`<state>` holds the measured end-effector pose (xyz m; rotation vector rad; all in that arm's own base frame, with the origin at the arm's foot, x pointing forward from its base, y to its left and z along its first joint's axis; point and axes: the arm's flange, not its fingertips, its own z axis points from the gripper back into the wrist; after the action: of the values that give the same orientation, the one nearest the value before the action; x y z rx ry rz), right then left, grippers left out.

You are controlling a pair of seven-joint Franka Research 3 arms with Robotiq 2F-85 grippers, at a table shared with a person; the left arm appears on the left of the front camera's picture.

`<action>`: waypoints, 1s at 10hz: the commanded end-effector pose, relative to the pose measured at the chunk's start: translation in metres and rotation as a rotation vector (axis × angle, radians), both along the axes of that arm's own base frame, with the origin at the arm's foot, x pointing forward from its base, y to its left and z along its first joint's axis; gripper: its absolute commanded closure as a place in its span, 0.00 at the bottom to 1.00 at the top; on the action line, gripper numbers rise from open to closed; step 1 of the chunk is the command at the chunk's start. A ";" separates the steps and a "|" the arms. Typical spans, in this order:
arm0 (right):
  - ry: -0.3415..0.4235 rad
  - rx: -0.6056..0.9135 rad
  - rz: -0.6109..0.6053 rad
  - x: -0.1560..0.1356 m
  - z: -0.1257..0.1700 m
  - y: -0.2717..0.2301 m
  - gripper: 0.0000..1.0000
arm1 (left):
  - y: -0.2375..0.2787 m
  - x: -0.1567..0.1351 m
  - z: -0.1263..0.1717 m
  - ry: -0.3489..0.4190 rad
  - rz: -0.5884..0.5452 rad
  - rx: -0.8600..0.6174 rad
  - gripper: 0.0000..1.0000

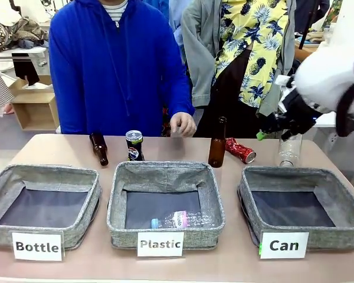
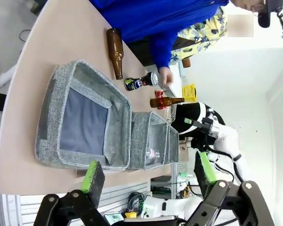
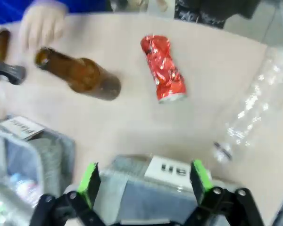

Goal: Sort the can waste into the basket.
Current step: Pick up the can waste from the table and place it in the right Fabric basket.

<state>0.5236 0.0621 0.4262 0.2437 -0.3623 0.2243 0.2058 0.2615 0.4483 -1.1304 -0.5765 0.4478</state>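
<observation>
A crushed red can (image 1: 240, 150) (image 3: 163, 68) lies on the table behind the grey basket labelled "Can" (image 1: 295, 171) (image 3: 132, 165). A dark Pepsi can (image 1: 134, 145) (image 2: 141, 82) stands behind the middle bin. My right gripper (image 1: 265, 131) (image 3: 145, 181) hangs open and holds nothing, above the far edge of the Can basket, with the red can ahead of it. My left gripper (image 2: 148, 172) is open with nothing between its fingers, high over the near left side of the table.
Bins labelled "Bottle" (image 1: 44, 171) and "Plastic" (image 1: 165, 170) stand left of the Can basket; a clear bottle (image 1: 180, 220) lies in the Plastic bin. One brown bottle (image 1: 98, 147) lies flat, another (image 1: 218, 143) stands. A clear plastic bottle (image 1: 288, 150) is near the red can. A person's hand (image 1: 183, 124) rests at the far edge.
</observation>
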 end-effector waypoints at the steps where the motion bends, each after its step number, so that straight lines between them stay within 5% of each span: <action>1: 0.045 -0.050 0.114 0.070 -0.013 -0.009 0.00 | 0.001 0.001 0.001 -0.032 -0.003 -0.001 0.00; 5: 0.121 -0.113 0.277 0.150 -0.072 -0.001 0.00 | 0.001 0.001 0.001 -0.032 -0.003 -0.001 0.00; 10: 0.154 -0.130 0.376 0.177 -0.123 0.033 0.00 | 0.001 0.001 0.001 -0.032 -0.003 -0.001 0.00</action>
<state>0.6897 0.0966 0.3007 0.2025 -0.1574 0.5500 0.2055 0.2620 0.4477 -1.1310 -0.5763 0.4476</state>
